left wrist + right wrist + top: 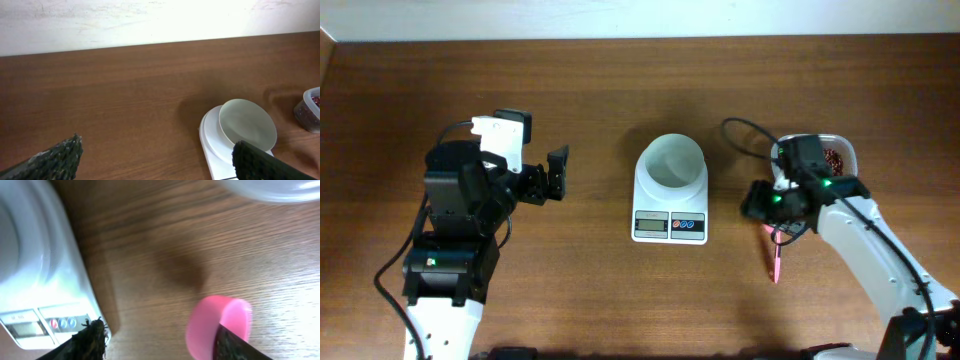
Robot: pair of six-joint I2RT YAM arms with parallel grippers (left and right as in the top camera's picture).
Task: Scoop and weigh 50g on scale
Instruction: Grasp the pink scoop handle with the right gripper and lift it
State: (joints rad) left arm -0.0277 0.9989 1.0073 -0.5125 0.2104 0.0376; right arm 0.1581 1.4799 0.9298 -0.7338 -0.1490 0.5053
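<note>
The scale [670, 226] sits in the middle of the table [620, 80], display and buttons facing the robot, probably so the reading can be seen from the front. The white bowl [670, 165] rests on its platform, ready to take what is weighed, and no beans show in it yet. The tub [840, 156] of red beans [834, 158] stands well to the right of the scale, on the right arm's side, so that arm looks to be the one meant to scoop.

The left pincer [558, 172] hangs wide open and empty to the left of the scale and apart from it. It appears parked out of the way.

The right pincer [159, 330] is between the scale and the tub, low over the table with its jaws apart. The pink scoop [216, 322] is tipped up, its bowl end off the wood, beside the pincer's right finger [235, 347], partly hidden by it, with a clear gap to the other finger [92, 340]. It looks free of any grip. In the overhead view its handle runs toward the robot.

In the right wrist view the scale's front corner is just beside the pincer's left finger. The bowl is farther off, beyond that corner. With the bowl empty, I judge the weighing barely begun.
</note>
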